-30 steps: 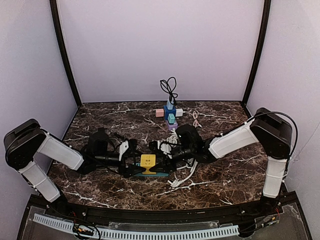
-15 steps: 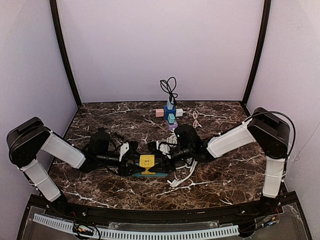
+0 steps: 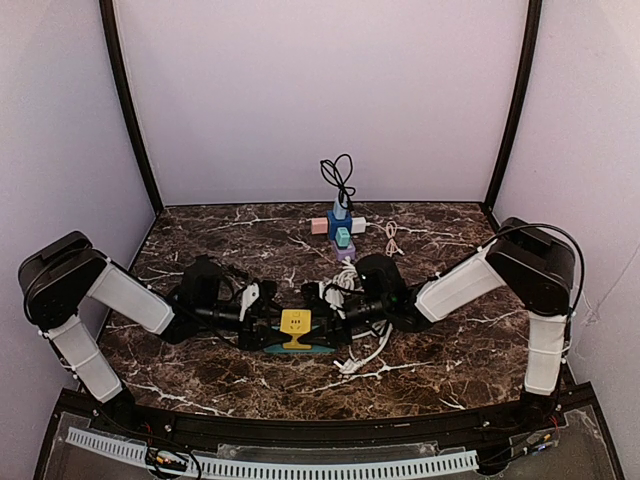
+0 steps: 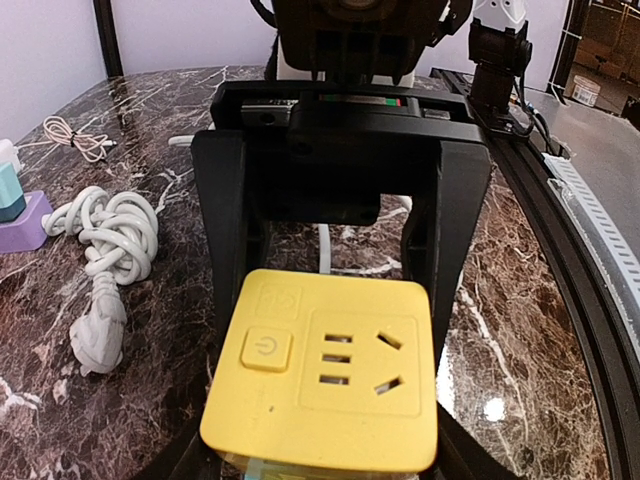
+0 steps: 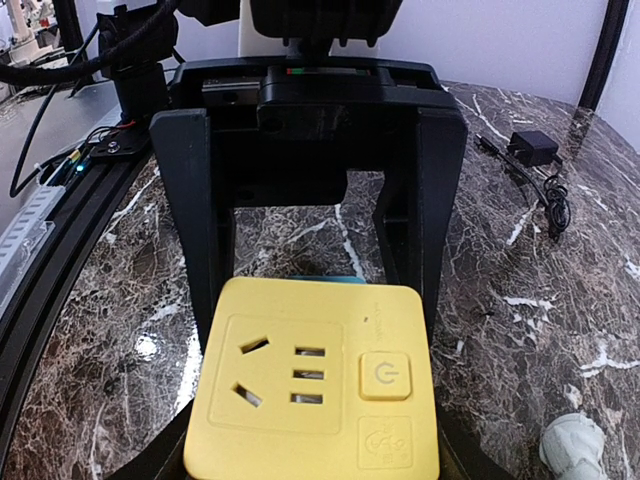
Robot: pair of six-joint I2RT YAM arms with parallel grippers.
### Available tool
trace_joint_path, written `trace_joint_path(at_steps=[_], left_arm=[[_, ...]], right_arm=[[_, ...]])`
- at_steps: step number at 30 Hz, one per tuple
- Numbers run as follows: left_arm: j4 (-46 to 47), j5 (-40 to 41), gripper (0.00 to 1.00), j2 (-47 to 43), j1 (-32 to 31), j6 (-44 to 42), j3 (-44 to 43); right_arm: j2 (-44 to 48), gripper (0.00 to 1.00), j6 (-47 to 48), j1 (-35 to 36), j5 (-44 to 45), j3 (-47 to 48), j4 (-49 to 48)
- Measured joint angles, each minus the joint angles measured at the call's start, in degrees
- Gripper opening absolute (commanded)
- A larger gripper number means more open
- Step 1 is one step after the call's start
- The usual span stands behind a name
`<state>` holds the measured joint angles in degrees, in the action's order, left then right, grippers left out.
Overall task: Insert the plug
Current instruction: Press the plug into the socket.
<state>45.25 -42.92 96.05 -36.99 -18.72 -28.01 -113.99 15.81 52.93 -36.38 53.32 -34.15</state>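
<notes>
though yellow socket bears logo, text unreadable.

One clear sign to call: a power symbol, a circle with a short stroke, pressed into the square button on top of the yellow socket block. Right beside the button, at the block's corner, sits a small embossed logo, too faint to read

In both wrist views the yellow socket block runs off the frame at 6 o'clock, covering most of the teal base. The white plug is cropped at 5 o'clock of the right wrist view. From above, the block's sockets are too small to tell apart.
</notes>
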Motion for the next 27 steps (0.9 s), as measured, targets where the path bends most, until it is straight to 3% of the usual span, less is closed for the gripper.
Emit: trace_joint_path(at_steps=[6,10,15,19,27], left_arm=[[-1.5,0.1,0.44,-0.9,0.0,-0.8,-0.1],[-4.8,0.8,0.69,-2.6,-0.4,-1.6,-0.7],[-10.4,2.9,0.83,-6.1,-1.5,-1.7,-1.0],[-13.9,3.9,0.9,-9.8,-1.8,-2.7,-1.0],[-21.4,7.6,0.93,-18.1,-2.1,-3.2,-0.7]], right_arm=[[0.6,0.27,0.4,0.3,0.9,0.3,1.1],[1.8,0.48,1.6,0.9,2.6,0.9,4.0],[3.0,0.65,2.0,1.7,4.8,2.0,7.6],[3.3,0.98,2.7,1.9,7.0,3.1,11.1],[5.1,0.99,2.2,2.0,10.7,2.3,16.3]])
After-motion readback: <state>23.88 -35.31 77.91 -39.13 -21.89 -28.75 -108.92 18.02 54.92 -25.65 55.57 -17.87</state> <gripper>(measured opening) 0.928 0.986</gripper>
